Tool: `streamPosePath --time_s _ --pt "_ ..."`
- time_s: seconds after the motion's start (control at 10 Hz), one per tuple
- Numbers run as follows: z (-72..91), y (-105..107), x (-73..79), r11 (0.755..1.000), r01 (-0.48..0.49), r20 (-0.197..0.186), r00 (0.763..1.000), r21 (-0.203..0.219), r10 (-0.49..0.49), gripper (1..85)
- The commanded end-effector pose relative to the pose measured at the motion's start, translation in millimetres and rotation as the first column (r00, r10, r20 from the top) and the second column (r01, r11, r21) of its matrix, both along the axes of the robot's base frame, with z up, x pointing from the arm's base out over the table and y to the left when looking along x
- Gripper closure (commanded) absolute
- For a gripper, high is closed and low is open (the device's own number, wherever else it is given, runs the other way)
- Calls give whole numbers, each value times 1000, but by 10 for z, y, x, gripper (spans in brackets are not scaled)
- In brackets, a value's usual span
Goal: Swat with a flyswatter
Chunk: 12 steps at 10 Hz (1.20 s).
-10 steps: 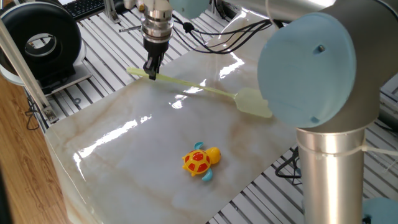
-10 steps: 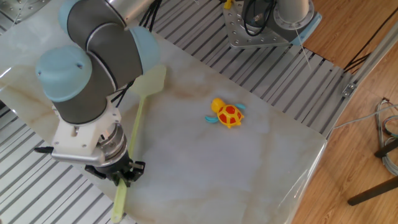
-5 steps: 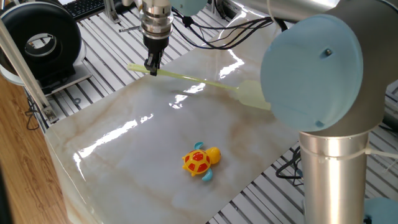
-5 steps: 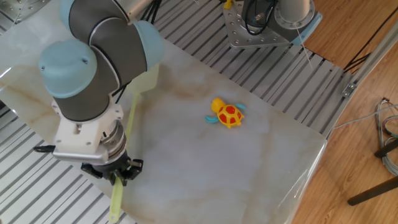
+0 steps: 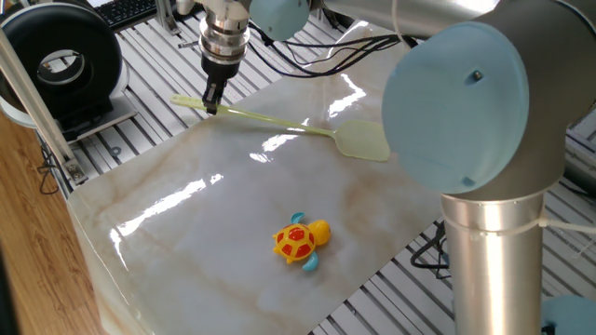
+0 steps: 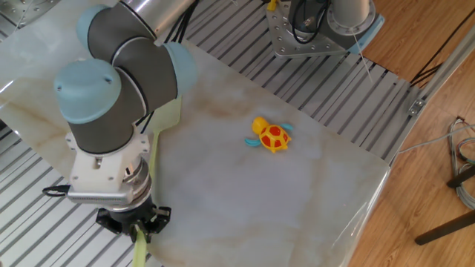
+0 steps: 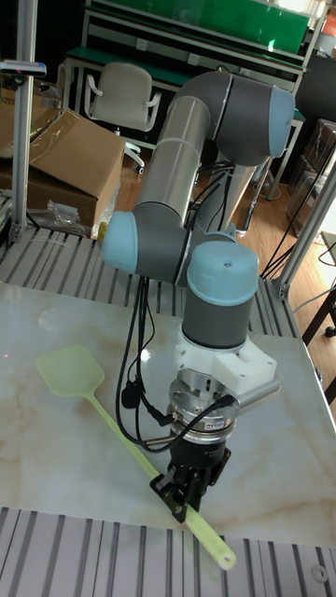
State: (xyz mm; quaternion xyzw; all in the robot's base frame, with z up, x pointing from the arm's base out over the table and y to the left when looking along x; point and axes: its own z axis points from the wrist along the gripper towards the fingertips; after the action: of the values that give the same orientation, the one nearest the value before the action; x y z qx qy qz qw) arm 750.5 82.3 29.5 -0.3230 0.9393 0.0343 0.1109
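The flyswatter is pale yellow-green, with a thin handle and a rectangular mesh head. My gripper is shut on the handle near its tail end, at the slab's far left edge. In the tall fixed view the gripper points down onto the handle, and the flyswatter stretches left over the slab with its head there. In the other fixed view the arm hides much of the flyswatter; the gripper clamps it low down. An orange-and-yellow toy turtle lies on the marble, apart from the head.
The marble slab rests on a slatted metal table. A black round device and a keyboard are beyond the left edge. A metal mount plate stands at the far side. The arm's big joint blocks the right.
The gripper has shifted toward the slab's edge, carrying the flyswatter with it. The head has slid the same way over the marble. The turtle has not moved.
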Motion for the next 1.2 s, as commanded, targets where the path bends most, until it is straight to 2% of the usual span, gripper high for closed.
streamPosePath --time_s 0.0,0.2,0.3,0.4,0.5,0.7,0.8,0.9,1.0,1.1 --pt "200 -221 -333 994 65 -97 993 -93 -74 843" --pt "403 -266 -568 985 94 -146 983 -147 -116 843" --pt "405 -323 -618 984 77 -158 982 -162 -103 843" --pt "339 -311 -493 992 34 -107 993 -118 -47 843" --pt "277 -216 -405 999 15 -69 997 -42 -18 843" --pt "188 -175 -159 999 -38 45 998 14 37 843" --pt "134 -83 -13 997 -59 95 994 50 54 843" --pt "108 16 61 994 -69 113 992 79 59 843" --pt "106 64 72 995 -61 105 993 84 52 843" --pt "99 23 24 997 -46 76 996 57 41 843"
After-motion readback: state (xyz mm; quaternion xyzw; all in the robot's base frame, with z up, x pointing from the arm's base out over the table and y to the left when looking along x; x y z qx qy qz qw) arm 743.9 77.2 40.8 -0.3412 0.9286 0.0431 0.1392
